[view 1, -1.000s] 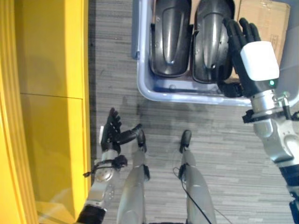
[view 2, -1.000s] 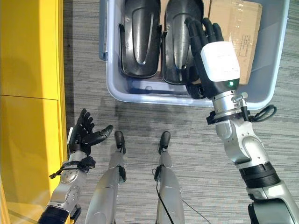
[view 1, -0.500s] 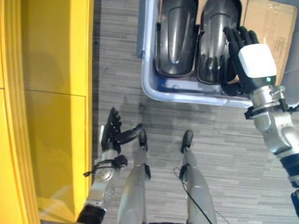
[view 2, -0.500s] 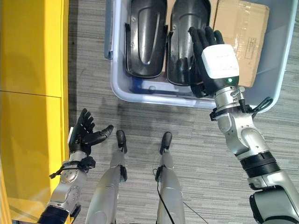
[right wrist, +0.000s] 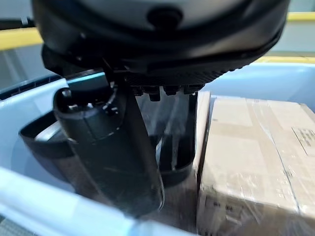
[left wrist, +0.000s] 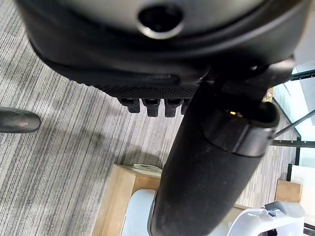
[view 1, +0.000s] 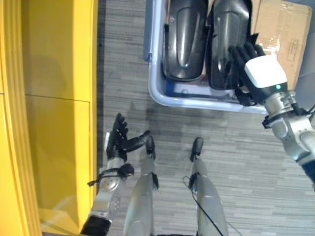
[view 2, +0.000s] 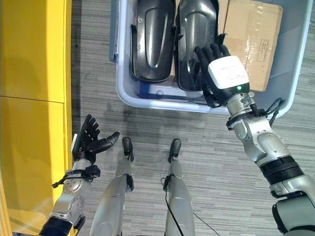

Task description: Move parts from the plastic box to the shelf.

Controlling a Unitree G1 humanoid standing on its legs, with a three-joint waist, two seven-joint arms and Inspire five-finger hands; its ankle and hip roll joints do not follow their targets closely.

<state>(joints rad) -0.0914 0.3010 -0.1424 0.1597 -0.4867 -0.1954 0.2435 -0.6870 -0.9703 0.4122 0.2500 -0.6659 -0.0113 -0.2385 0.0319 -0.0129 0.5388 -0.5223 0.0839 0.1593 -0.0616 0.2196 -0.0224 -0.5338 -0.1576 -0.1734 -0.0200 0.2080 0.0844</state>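
A pale blue plastic box [view 2: 147, 101] sits on the grey striped floor [view 2: 216, 162] in the upper middle of the eye views; inside it two black moulded parts lie side by side, long axes running toward the top of the frame, the left part [view 2: 151, 39] nearer the box's left wall and the right part [view 2: 197, 37] just beside it; a brown cardboard carton [view 2: 253, 34] fills the box's right portion, touching or nearly touching the right part.

The right hand [view 2: 219, 73] reaches in from the lower right, over the box's near rim, and sits above the near end of the right part, at the seam between that part and the carton; its fingers [view 2: 209, 51] point up the frame and spread slightly, lying over the part's dark surface; in the right wrist view the thumb [right wrist: 113, 147] stands apart from the finger row, with the part's black rim [right wrist: 49, 142] showing past it and the carton [right wrist: 251, 147] alongside; the fingers look extended, not wrapped round anything, though whether they actually touch the part cannot be told.

The left hand [view 1: 118, 140] is in the lower left of the eye views, beside the yellow shelf [view 1: 54, 98] that runs down the left edge; its fingers are straight and fanned, thumb out, holding nothing.
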